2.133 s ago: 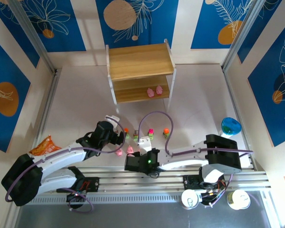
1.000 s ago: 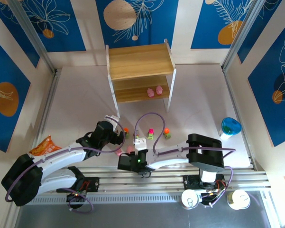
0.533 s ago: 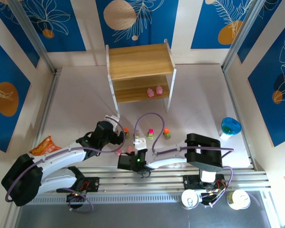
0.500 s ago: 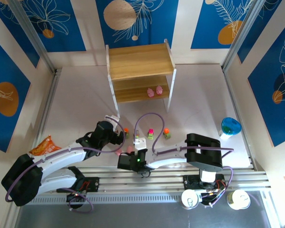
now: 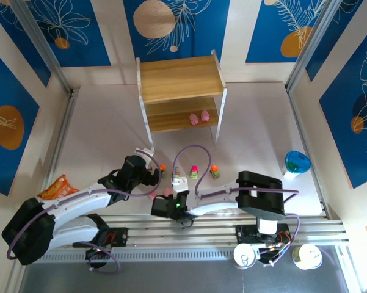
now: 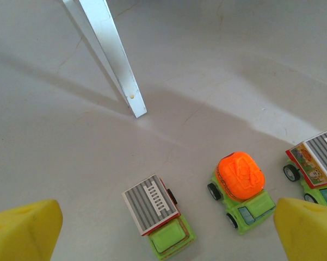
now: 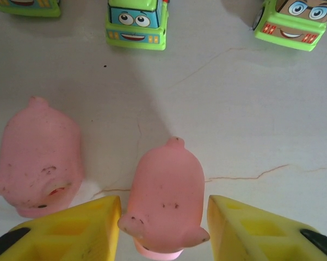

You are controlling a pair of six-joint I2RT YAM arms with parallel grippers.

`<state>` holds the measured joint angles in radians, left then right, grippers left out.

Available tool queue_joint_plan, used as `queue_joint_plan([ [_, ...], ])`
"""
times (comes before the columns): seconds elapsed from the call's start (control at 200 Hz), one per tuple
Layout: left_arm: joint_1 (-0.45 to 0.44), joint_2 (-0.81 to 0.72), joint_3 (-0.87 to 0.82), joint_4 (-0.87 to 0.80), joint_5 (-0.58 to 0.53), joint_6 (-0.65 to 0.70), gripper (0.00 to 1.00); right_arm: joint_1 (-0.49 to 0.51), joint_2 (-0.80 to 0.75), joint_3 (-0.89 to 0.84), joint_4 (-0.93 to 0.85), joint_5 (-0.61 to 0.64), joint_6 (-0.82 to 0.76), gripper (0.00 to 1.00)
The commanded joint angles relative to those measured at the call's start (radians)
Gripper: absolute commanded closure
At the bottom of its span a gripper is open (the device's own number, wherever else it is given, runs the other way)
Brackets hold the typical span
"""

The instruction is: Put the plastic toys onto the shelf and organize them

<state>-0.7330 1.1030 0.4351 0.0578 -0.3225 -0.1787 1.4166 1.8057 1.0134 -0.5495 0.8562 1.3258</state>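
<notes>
The wooden shelf (image 5: pixel 180 79) stands at the back with two pink pigs (image 5: pixel 199 116) on its lower board. Several green trucks (image 5: pixel 194 171) line up on the table in front of it. My left gripper (image 5: pixel 154 177) hovers open above a grey-topped truck (image 6: pixel 158 215) and an orange-topped truck (image 6: pixel 241 182), beside the shelf's white leg (image 6: pixel 111 60). My right gripper (image 7: pixel 163 228) is closing on a pink pig (image 7: pixel 166 198) that rests on the table, a yellow finger (image 7: pixel 81 228) at each side. Another pig (image 7: pixel 38 157) lies just left of it.
A blue cup (image 5: pixel 297 163) stands at the right of the table and an orange snack bag (image 5: pixel 58 186) lies at the left. Three truck fronts (image 7: pixel 137 22) face the right gripper from beyond the pigs. A metal rail (image 5: pixel 232 229) runs along the near edge.
The right arm has lowered over the pigs and its fingers have narrowed round one pig. The left arm has stayed where it was, open.
</notes>
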Motion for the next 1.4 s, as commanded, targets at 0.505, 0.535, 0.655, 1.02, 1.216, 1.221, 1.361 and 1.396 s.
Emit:
queue_joint_plan([
  [0.505,0.008,0.009,0.025,-0.021,0.016,-0.014,0.01,-0.017,0.018,-0.021,0.006,-0.026,0.006,0.59],
  [0.535,0.008,0.009,0.024,-0.022,0.016,-0.015,0.01,-0.018,0.019,-0.021,0.008,-0.026,0.005,0.60],
  [0.655,0.007,0.009,0.025,-0.021,0.016,-0.014,0.00,-0.017,0.012,-0.025,0.005,-0.023,0.008,0.63],
  [1.02,0.008,-0.022,0.000,0.033,0.102,0.005,0.01,0.018,-0.050,-0.031,-0.049,0.067,0.011,0.67],
  [1.216,0.006,-0.099,-0.043,0.099,0.181,0.015,0.00,0.019,-0.137,-0.055,-0.082,0.126,0.002,0.67],
  [1.221,0.006,-0.101,-0.044,0.100,0.182,0.015,0.00,0.019,-0.139,-0.055,-0.084,0.127,0.001,0.67],
  [1.361,0.001,-0.107,-0.049,0.121,0.222,0.019,0.00,-0.005,-0.200,-0.056,-0.101,0.166,-0.054,0.67],
  [1.396,-0.001,-0.106,-0.049,0.124,0.228,0.022,0.00,-0.016,-0.219,-0.062,-0.092,0.167,-0.074,0.67],
])
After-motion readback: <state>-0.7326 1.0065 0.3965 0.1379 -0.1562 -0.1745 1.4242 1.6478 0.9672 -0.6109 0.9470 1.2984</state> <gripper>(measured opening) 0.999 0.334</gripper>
